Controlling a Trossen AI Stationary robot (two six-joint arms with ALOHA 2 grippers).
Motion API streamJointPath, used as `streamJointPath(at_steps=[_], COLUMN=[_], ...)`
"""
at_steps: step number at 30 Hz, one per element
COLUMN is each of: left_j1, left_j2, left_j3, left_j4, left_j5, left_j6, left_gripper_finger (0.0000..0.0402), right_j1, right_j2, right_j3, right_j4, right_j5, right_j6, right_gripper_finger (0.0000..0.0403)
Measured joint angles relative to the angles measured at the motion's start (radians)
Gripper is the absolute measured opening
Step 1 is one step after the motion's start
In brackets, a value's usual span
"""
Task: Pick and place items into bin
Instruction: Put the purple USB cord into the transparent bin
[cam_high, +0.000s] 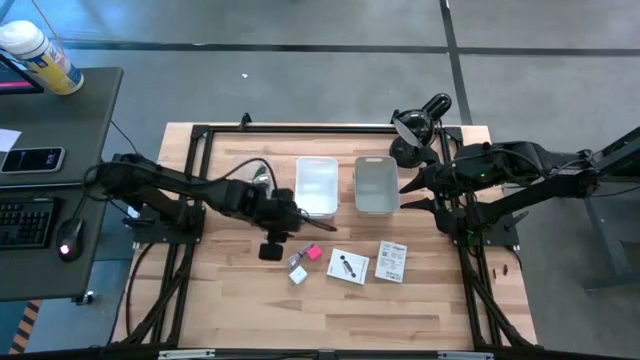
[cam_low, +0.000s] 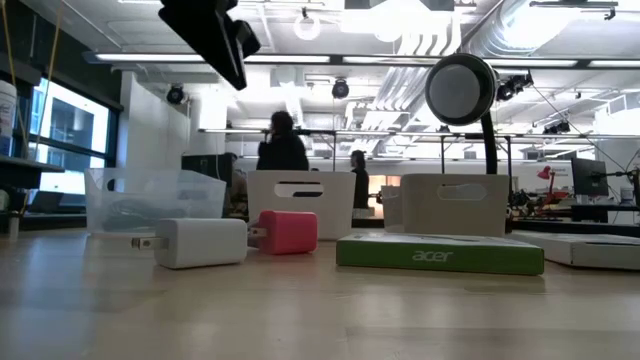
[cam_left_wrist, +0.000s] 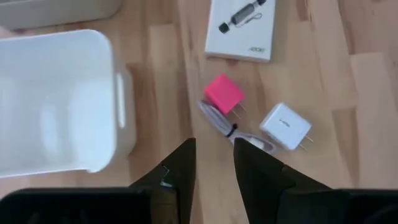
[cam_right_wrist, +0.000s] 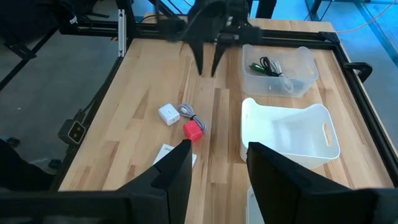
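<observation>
My left gripper hovers open over the table. It is beside the near corner of a white bin and touches nothing. Ahead of its fingers lie a pink charger cube, a white charger cube and a light cable, all flat on the wood. A white card printed with a dark stick lies past them, and a second card lies beside it. My right gripper waits open above the table's right side, next to the other white bin.
A clear bin on the left holds a black cable and something green. The two white bins stand side by side mid-table. A black round-headed stand sits at the far right. In the low view a green-edged box lies flat. People stand in the room behind.
</observation>
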Motion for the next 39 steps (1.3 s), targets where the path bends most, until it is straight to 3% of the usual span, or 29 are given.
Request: streamJointPath(at_steps=[17,32,39], left_j1=[-0.088,-0.085,-0.086], left_j2=[0.203,0.271,0.323], left_j3=[0.000,-0.002,0.000], left_j4=[-0.005,0.058,0.123], left_j5=[-0.001,0.003,0.005], left_j6=[-0.332,-0.427,-0.429], left_gripper_finger=[0.0120,0.0230,0.0249], right_j1=[0.000,0.000,0.000], right_j2=[0.000,0.000,-0.001], right_j3=[0.000,0.000,0.000], right_j4=[-0.040,-0.062,-0.069], right_j5=[0.000,-0.006,-0.007], right_j6=[-0.011,-0.015,-0.006], right_gripper_finger=[0.0145,0.0145,0.0145])
